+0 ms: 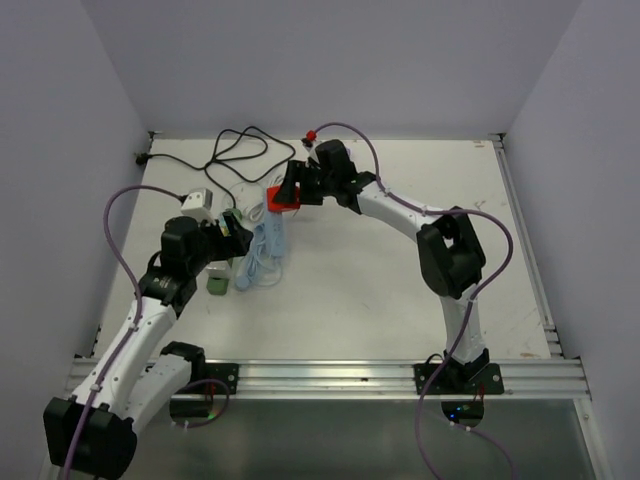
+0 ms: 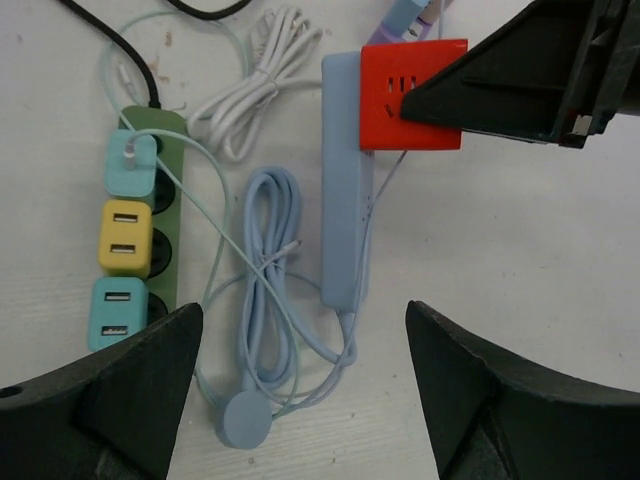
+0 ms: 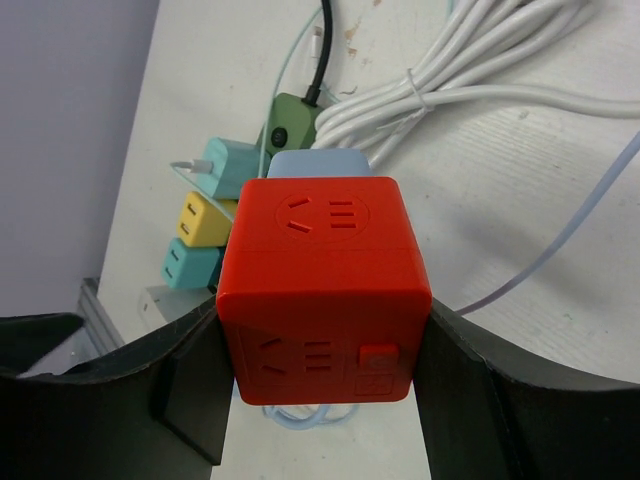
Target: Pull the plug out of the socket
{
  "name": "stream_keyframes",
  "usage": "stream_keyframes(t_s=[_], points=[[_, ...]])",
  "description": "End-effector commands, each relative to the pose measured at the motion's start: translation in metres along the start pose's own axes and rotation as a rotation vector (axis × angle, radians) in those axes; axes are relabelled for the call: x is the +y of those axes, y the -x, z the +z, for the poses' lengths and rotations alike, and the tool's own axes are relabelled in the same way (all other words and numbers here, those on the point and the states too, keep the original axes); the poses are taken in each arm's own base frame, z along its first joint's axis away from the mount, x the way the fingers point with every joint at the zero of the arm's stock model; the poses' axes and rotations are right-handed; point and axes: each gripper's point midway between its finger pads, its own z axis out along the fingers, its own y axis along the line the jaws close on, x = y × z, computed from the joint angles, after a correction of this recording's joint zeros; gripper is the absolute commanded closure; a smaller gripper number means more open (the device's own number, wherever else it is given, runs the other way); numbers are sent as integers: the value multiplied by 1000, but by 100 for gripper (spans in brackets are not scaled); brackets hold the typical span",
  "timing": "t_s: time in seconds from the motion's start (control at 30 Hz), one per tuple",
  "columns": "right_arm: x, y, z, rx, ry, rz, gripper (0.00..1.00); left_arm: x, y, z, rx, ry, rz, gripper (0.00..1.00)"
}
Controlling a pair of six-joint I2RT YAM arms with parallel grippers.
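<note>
A: Where is the plug now?

B: The red cube [image 3: 325, 290] sits at the far end of the blue strip [image 2: 345, 200]. To me it looks not yet off, but I cannot see the pins.

A: And who has it?

B: The right gripper [image 3: 325, 385]. Its fingers [image 3: 190, 390] are closed against two opposite sides of the cube, a firm hold I think.

A: The left gripper [image 2: 305, 312]?

B: It is moving, off to the left of the blue strip, spread wide, with nothing in it. The strip lies beyond its fingers [image 2: 150, 375] and is not touched.

A: So which step is this?

B: The grasp is made; the pull is next, I judge. The strip is light and may rise with the cube. The left should come down and clamp or press the strip, then the right pulls straight away from it, without twisting.
</note>
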Motion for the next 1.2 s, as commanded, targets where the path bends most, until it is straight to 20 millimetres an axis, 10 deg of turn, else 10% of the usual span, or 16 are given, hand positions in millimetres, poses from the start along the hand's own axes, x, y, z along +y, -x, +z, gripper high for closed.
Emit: stream_keyframes(t_s=[0.0,0.27,0.4,0.83,1.17], points=[[81,46,-44,-96,287,0,75,-24,6,24,-35,-127,-23,19],[81,40,-48,-69,334,20,75,-41,3,63,-55,-158,42,23],[85,38,-53,-61,365,9,75,-34,-7,85,-10,-114,62,42],[100,30,-76,-27,466,-23,75,-29,-6,118,11,-68,91,42],[80,27,-70,-20,418,-6,76,-41,-15,126,33,-136,58,90]])
